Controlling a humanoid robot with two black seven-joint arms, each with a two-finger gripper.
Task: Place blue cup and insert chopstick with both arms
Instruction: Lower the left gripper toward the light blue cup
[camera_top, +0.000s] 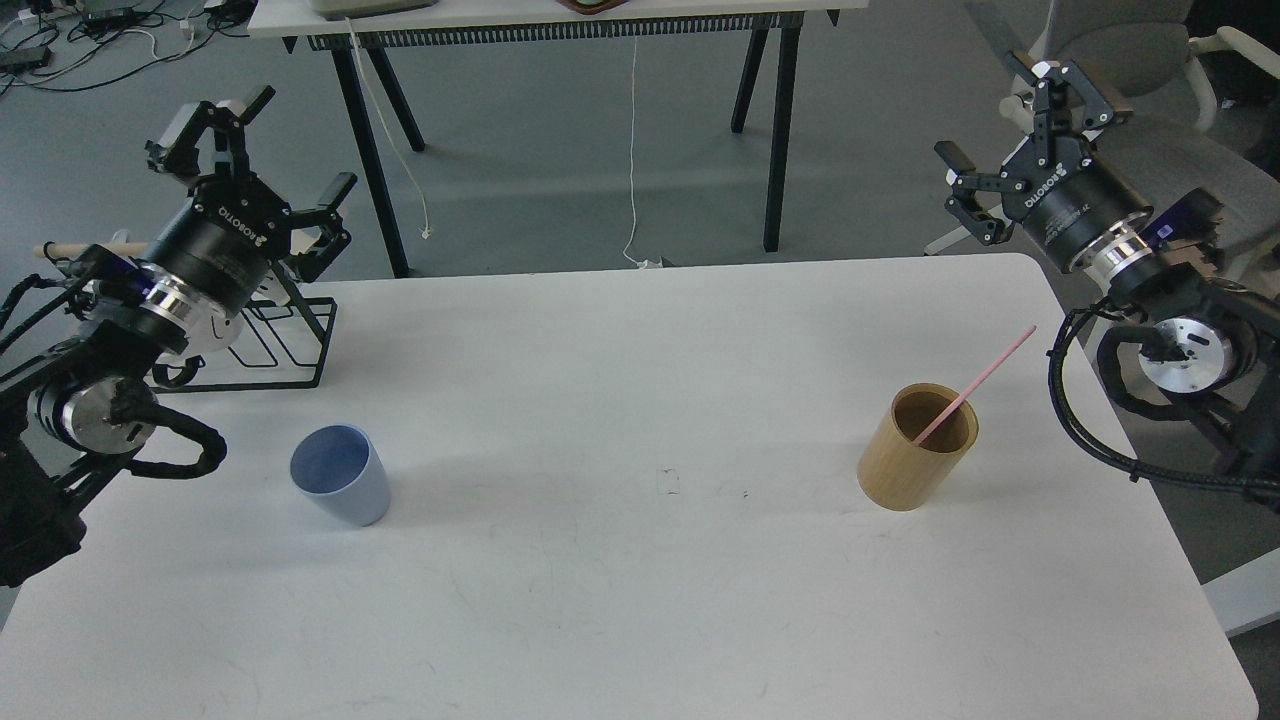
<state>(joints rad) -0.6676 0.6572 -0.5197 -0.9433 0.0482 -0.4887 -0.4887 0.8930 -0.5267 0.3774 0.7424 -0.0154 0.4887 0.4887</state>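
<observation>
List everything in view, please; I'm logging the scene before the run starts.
blue cup: one, pale blue, upright, table's left side.
wooden cylinder: one, tan, upright, table's right side.
chopstick: one, pink, leaning inside the wooden cylinder.
wire rack: one, black, table's far-left edge.
table: one, white.
far table: one, white top, black legs, background.
chair: one, grey, top right.
left pincer: one, black, open, raised left.
right pincer: one, black, open, raised right.

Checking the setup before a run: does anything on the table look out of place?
Only that the pink chopstick leans in the tan wooden holder, not the blue cup, which stands upright and empty. Nothing spilled or tipped.
</observation>
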